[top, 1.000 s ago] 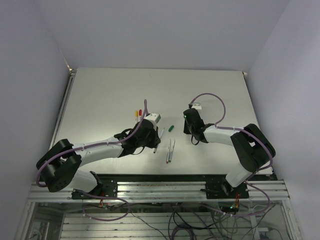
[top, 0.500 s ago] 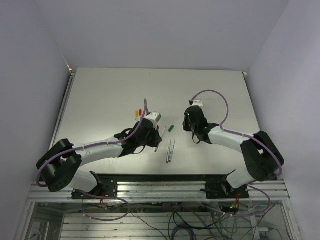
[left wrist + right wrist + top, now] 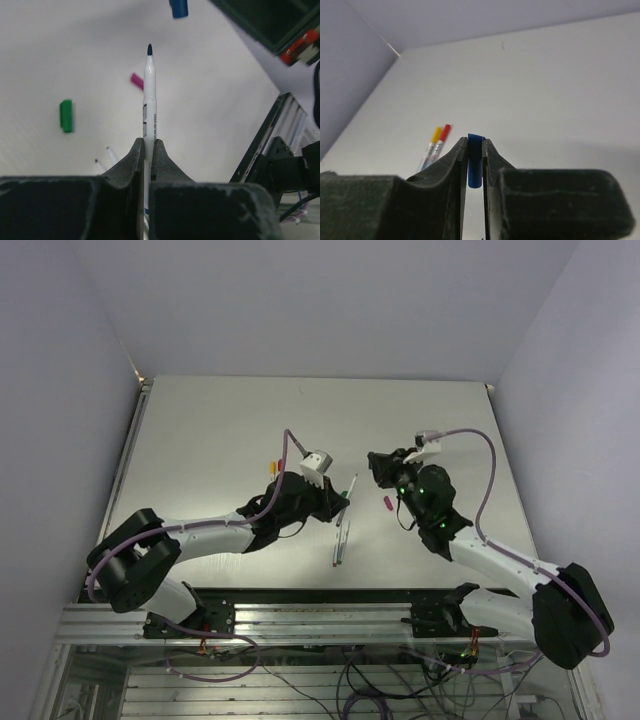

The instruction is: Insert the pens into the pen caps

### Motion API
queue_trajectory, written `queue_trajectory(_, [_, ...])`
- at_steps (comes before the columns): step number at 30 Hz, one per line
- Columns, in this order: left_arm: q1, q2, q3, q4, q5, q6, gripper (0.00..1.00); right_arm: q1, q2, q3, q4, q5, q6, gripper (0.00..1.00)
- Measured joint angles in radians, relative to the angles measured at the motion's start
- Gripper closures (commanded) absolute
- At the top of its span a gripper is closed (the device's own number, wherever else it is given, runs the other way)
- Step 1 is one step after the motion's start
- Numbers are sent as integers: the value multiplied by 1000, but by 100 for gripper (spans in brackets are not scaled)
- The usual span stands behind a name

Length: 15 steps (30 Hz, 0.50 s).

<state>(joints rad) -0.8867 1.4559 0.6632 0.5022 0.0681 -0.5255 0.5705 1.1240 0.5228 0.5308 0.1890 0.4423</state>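
Left wrist view: the left gripper [image 3: 148,146] pinched a white pen [image 3: 149,95], its dark tip short of the blue cap [image 3: 178,7]. A green cap [image 3: 66,116] and a pink cap [image 3: 136,81] lay on the table [image 3: 75,50]. Only the right wrist view showed the right gripper [image 3: 474,145] clamped on that blue cap, with two capped pens [image 3: 436,134], yellow and red, lying beyond.

A pale grey table [image 3: 210,425] sits boxed in on three sides by plain lavender-white walls [image 3: 320,300], evenly lit, a metal rail [image 3: 330,618] along its near edge.
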Motion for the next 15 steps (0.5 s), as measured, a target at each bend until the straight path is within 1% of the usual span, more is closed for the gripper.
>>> queue_trajectory(4, [0,36,0,129,42,-13,93,0,-74,-113,163,-3,27,100])
queue_trajectory(7, [0,54,0,180,59,-24,93,0,-102,-165,265,0,52,100])
queue_trajectory(10, [0,63,0,215,71,-33,93,0,-109,-196,365,5,76,100])
queue_trajectory(15, [0,63,2,236,80,-34,93,0,-103,-205,463,5,97,100])
